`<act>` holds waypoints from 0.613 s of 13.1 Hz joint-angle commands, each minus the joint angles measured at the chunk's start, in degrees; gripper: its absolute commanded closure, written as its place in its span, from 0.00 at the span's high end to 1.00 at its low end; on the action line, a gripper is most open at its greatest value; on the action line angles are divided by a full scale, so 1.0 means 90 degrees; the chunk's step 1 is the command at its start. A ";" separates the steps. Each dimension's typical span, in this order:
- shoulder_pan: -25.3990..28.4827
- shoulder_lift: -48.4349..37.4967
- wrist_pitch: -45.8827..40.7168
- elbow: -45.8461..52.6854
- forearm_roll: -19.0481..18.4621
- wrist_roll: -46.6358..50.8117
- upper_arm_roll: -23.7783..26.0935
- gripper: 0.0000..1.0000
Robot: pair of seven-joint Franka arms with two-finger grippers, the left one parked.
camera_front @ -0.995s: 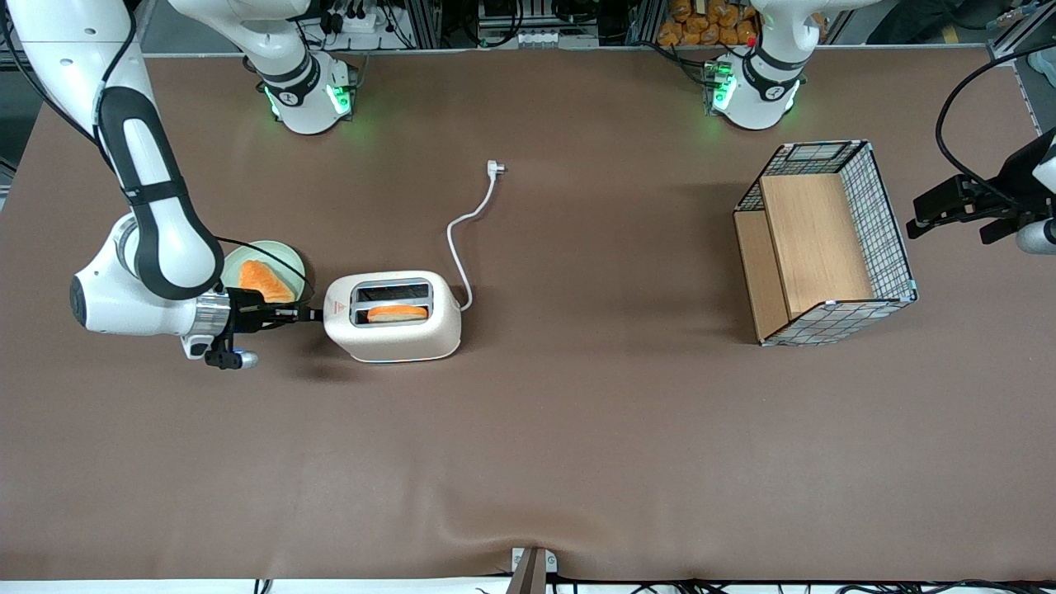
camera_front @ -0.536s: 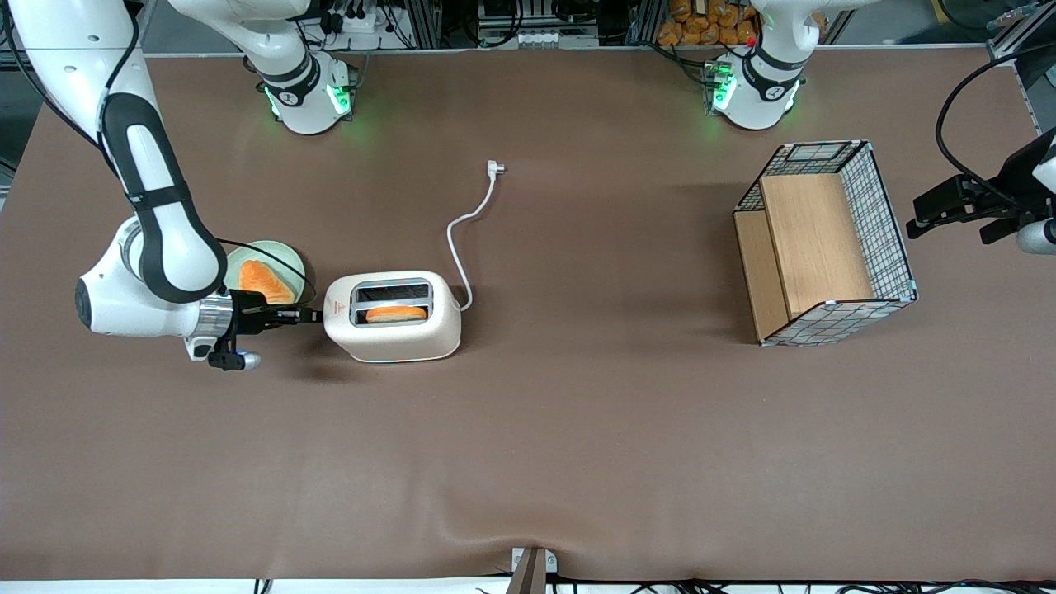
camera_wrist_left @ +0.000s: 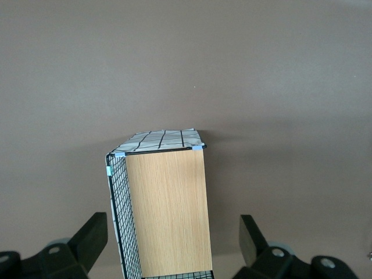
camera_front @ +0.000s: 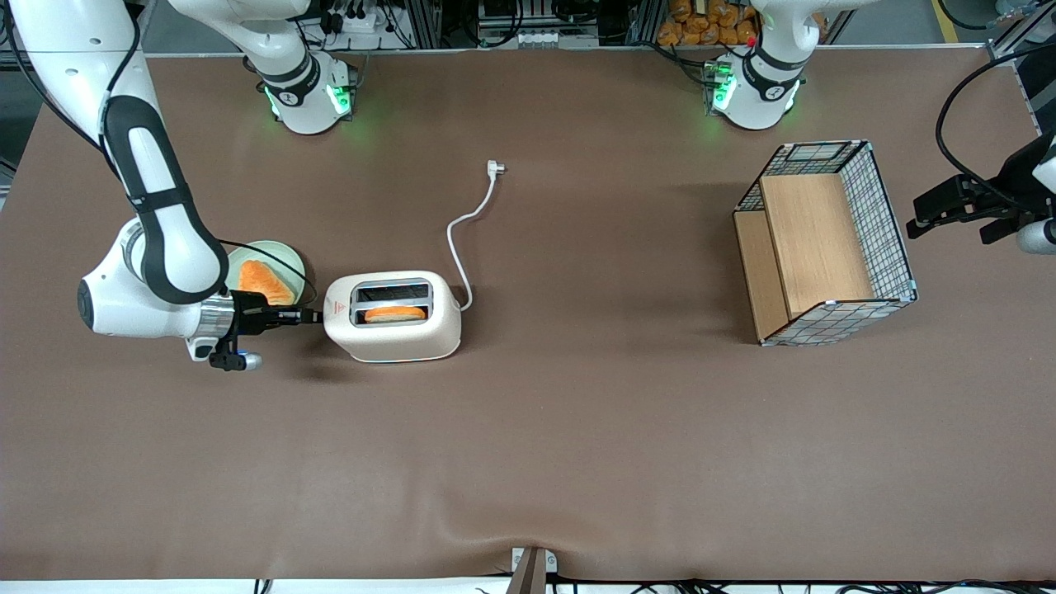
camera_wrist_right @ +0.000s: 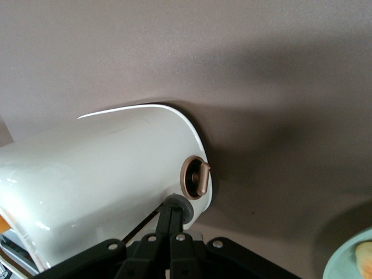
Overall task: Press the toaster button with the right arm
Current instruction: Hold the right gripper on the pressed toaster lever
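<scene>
The cream-white toaster point(camera_front: 394, 323) stands on the brown table with a red triangle sticker point(camera_front: 336, 309) on top and an orange toast slice point(camera_front: 396, 313) in the slot nearer the front camera. My right arm point(camera_front: 157, 247) reaches in slanting steeply down from the working arm's end. Its gripper point(camera_front: 314, 314) is shut, and the fingertips touch the toaster's narrow end by the sticker. In the right wrist view the closed gripper point(camera_wrist_right: 176, 211) rests against the small grey toaster button point(camera_wrist_right: 186, 206) on the toaster point(camera_wrist_right: 99, 174), just beside a bronze dial point(camera_wrist_right: 195, 177).
A pale green plate point(camera_front: 290, 257) with an orange toast slice point(camera_front: 264, 280) sits under the wrist, close to the toaster. The white cord point(camera_front: 466, 227) and plug point(camera_front: 494, 168) trail toward the arm bases. A wire basket with wooden panels point(camera_front: 825, 243) stands toward the parked arm's end.
My right arm's wrist has shifted a little toward the toaster, keeping the closed fingertips against its narrow end. The toaster has stayed in place.
</scene>
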 commanded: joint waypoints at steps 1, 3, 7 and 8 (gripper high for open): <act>0.0123 0.0275 0.0314 -0.0109 0.0136 -0.0302 -0.0032 0.00; 0.0133 0.0295 0.0353 -0.0148 0.0146 -0.0303 -0.0032 0.00; 0.0123 0.0314 0.0431 -0.0158 0.0146 -0.0351 -0.0032 0.00; 0.0123 0.0324 0.0422 -0.0158 0.0146 -0.0371 -0.0032 0.00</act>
